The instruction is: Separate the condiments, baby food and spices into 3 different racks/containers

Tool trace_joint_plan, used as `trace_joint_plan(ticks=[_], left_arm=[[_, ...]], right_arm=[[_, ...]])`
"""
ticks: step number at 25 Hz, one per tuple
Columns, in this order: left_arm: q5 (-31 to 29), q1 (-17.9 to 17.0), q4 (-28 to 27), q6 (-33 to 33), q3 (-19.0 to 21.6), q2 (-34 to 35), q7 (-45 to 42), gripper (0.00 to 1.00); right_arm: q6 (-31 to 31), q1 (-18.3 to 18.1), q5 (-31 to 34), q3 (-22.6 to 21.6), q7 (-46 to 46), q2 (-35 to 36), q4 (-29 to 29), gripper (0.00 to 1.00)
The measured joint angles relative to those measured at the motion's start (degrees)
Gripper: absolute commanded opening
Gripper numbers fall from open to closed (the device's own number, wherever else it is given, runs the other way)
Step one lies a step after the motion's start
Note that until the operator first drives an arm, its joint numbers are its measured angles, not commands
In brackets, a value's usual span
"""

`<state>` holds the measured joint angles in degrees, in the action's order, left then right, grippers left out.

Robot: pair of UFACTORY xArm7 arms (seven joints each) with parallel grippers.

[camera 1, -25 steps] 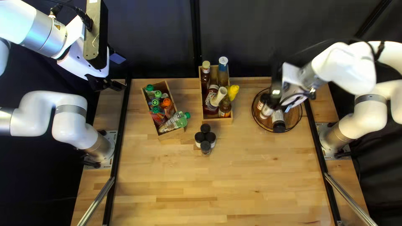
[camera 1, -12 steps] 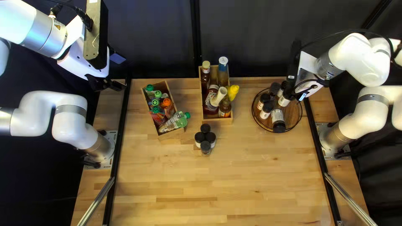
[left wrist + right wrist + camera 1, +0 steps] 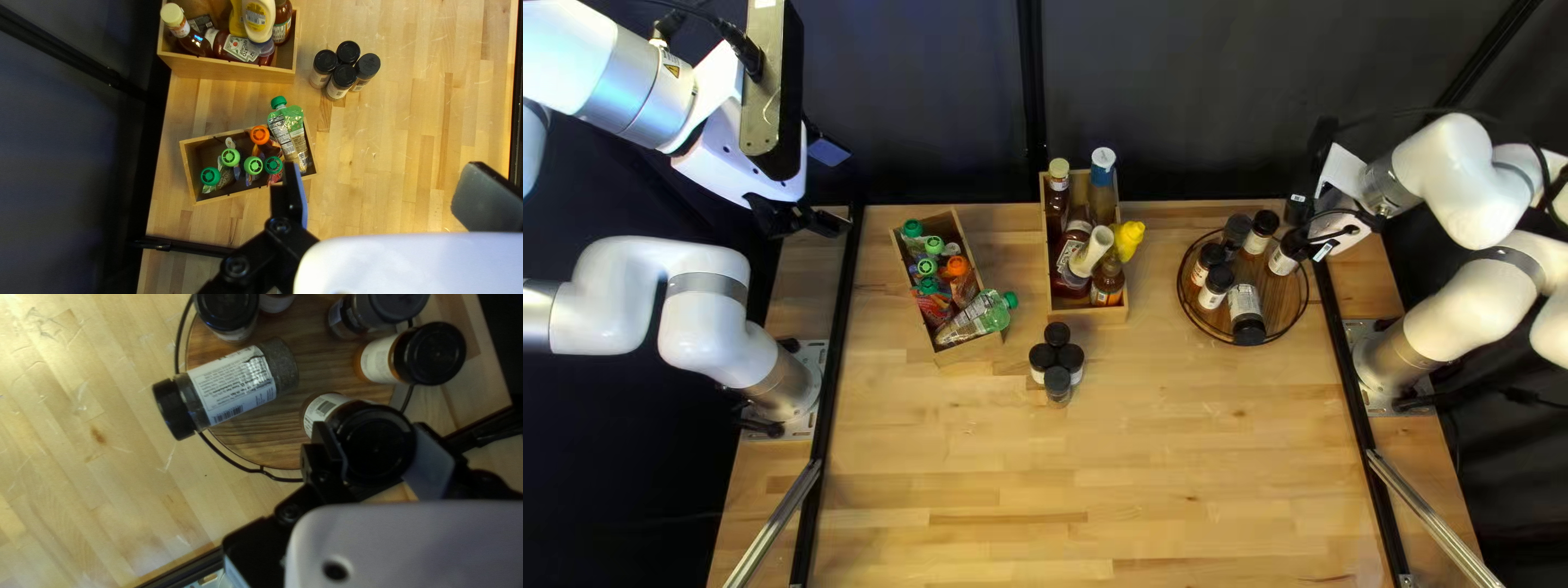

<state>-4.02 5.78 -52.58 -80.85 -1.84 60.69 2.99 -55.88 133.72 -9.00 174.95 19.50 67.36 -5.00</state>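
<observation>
On the worktop (image 3: 1013, 490), at the edge of the round tray (image 3: 256, 443), a black-capped jar (image 3: 381, 452) is gripped by the right tool (image 3: 376, 433) and is best settled upright before release, while the left tool (image 3: 384, 177) is open.

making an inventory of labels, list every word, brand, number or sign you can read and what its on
No text quoted; these carry print:
Lying spice jar: fine lines and barcode, too blurred
Red sauce bottle: label too small
Leaning pouch: panel too small
Left arm: triangle sign, its mark too small

The tabletop (image 3: 1013, 479) is brightly lit, the curtain (image 3: 1198, 98) dim.
</observation>
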Motion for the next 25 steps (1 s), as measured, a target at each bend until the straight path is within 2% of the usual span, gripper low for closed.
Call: trace_joint_plan(ticks=[8,9,10,11,12,13,15,18,25], left_arm=[[0.00,0.00,0.00,0.00,0.00,0.00,0.00,1.00],[0.00,0.00,0.00,0.00,0.00,0.00,0.00,1.00],[0.00,0.00,0.00,0.00,0.00,0.00,0.00,1.00],[0.00,0.00,0.00,0.00,0.00,0.00,0.00,1.00],[0.00,0.00,0.00,0.00,0.00,0.00,0.00,1.00],[0.00,0.00,0.00,0.00,0.00,0.00,0.00,1.00],[0.00,0.00,0.00,0.00,0.00,0.00,0.00,1.00],[0.00,0.00,0.00,0.00,0.00,0.00,0.00,1.00],[0.00,0.00,0.00,0.00,0.00,0.00,0.00,1.00]], right_arm=[[7.72,0.75,-0.81,-1.77,-0.94,-5.91,1.91,0.01],[8.42,0.86,-0.89,-2.01,-1.10,-6.57,2.03,0.11],[9.01,0.97,-0.97,-2.24,-1.25,-7.18,2.10,0.40],[9.52,1.08,-1.04,-2.45,-1.40,-7.75,2.13,0.63],[9.89,1.16,-1.10,-2.61,-1.52,-8.18,2.14,0.70],[10.18,1.23,-1.14,-2.75,-1.62,-8.54,2.14,0.81],[10.61,1.39,-1.23,-3.04,-1.84,-9.23,2.07,0.87],[10.29,1.62,-1.27,-3.16,-1.89,-9.27,1.83,0.89],[6.21,2.44,-1.21,-3.48,-2.25,-7.03,-0.31,1.00]])
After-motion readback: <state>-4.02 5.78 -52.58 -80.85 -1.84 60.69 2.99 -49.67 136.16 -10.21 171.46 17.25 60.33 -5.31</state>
